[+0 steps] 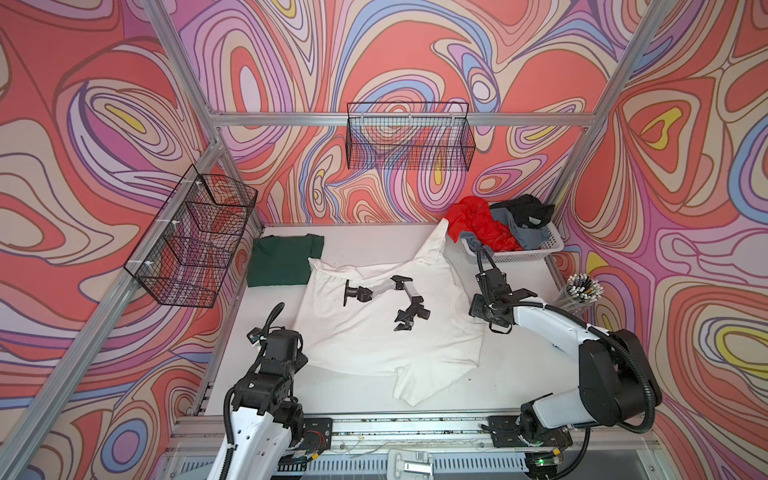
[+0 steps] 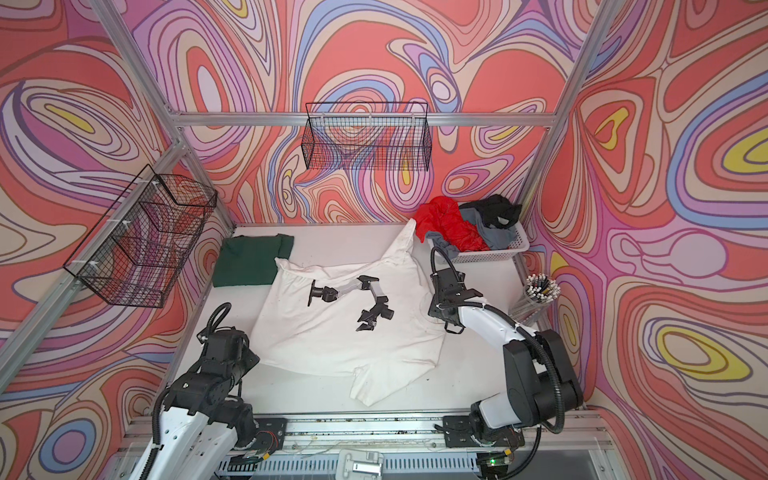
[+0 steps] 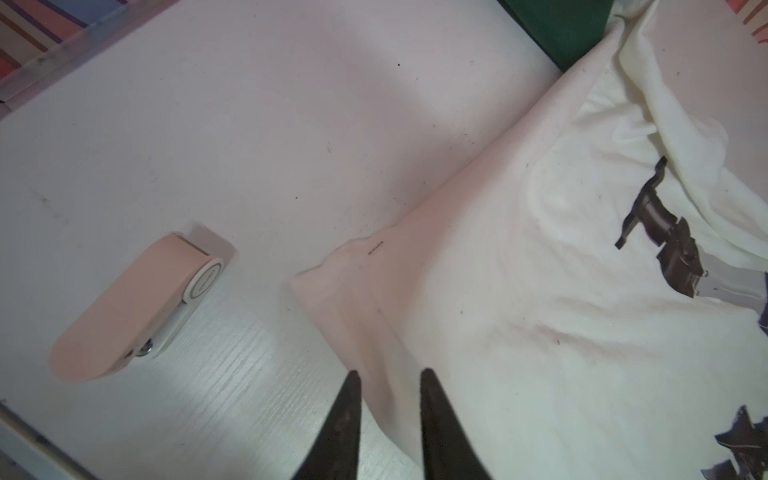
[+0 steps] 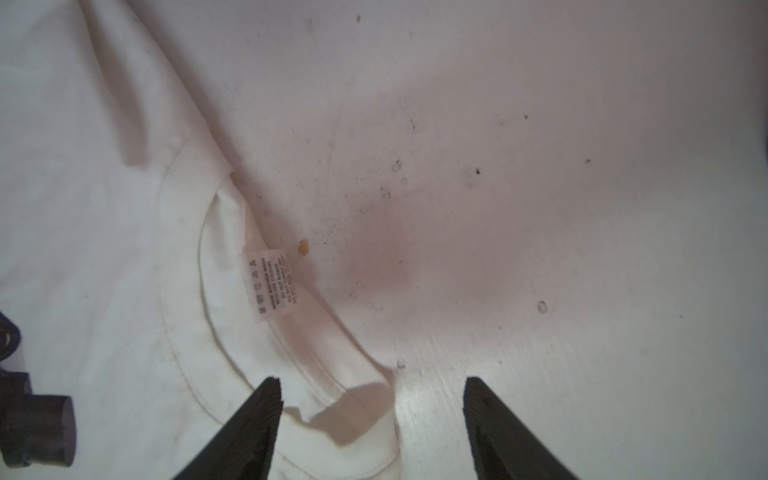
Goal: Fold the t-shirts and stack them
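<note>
Left wrist view showed the left hand (image 3: 388,374) narrowly parted, a ridge of hem on the white t-shirt (image 3: 519,332) running between its fingers (image 3: 345,415), not clamped. That shirt lay spread print-up on the counter (image 1: 519,365), still rumpled. The right hand (image 4: 370,382) gaped wide and empty at its collar. A folded dark green t-shirt (image 1: 282,259) touched its far corner, and the other shirts sat heaped in the basket (image 1: 528,253) beside its far sleeve. Best play, I reckoned: pinch both layers deep, then pull taut before folding.
</note>
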